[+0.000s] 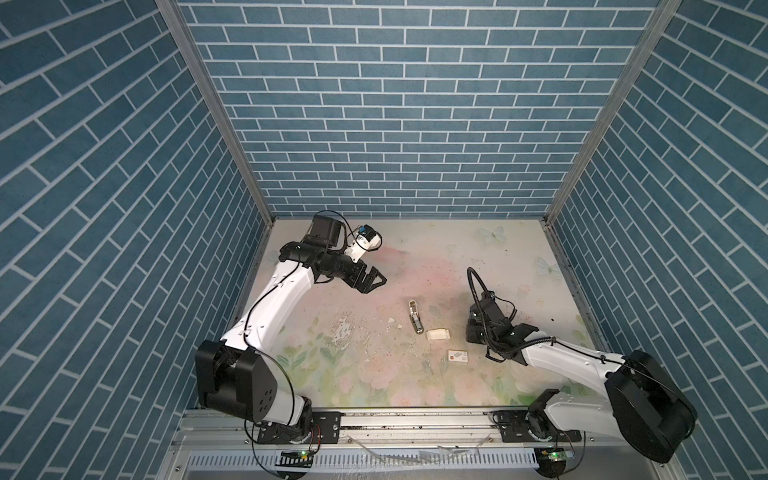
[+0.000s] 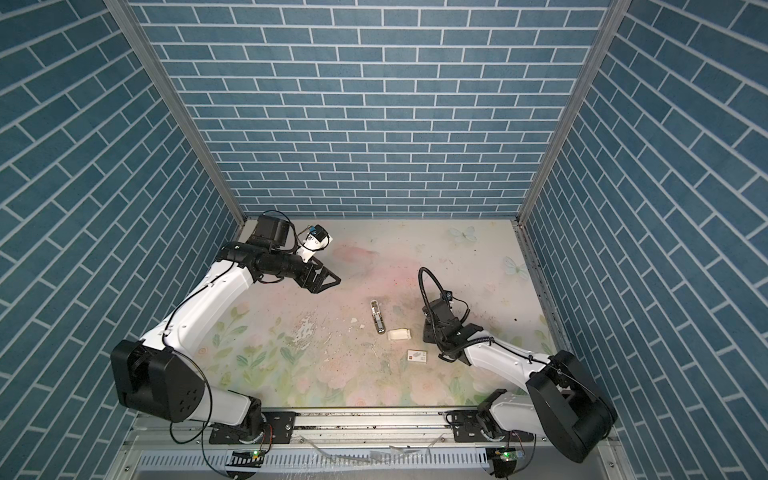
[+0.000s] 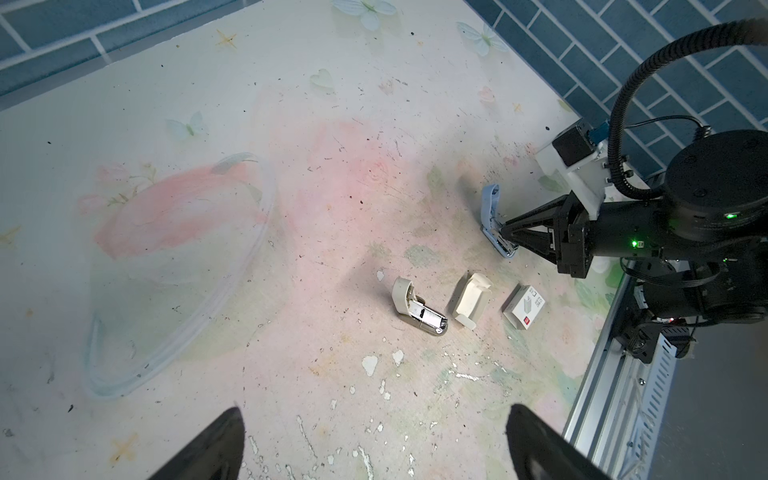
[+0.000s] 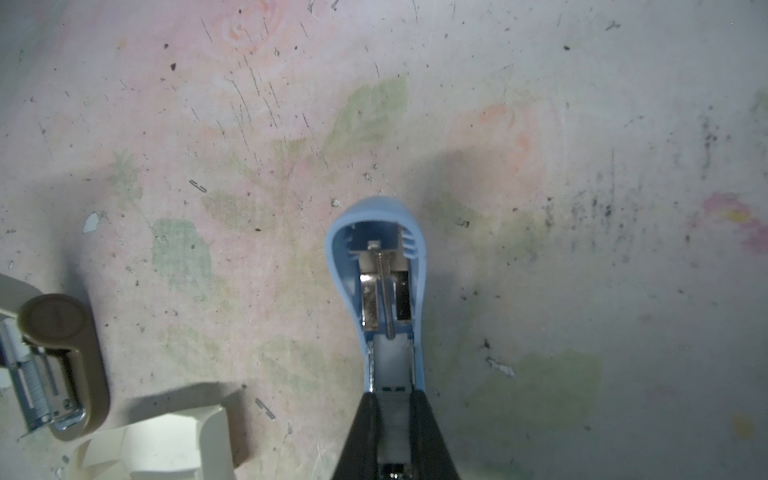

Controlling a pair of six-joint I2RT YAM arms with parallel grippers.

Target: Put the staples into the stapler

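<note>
Clamping a strip of staples in the opened blue stapler's channel, the right gripper (image 4: 392,401) waits; left gripper (image 1: 374,284) gapes empty

The left arm (image 1: 272,305) and right arm (image 1: 569,363) have white shells and bulky black joints. Thin black cables trail along them. A ribbed black hose (image 3: 618,120) loops off the right.

Beige stapler (image 4: 58,324), cream tray (image 4: 166,444) cut by edge.

Print on small box (image 3: 524,306) illegible
</note>
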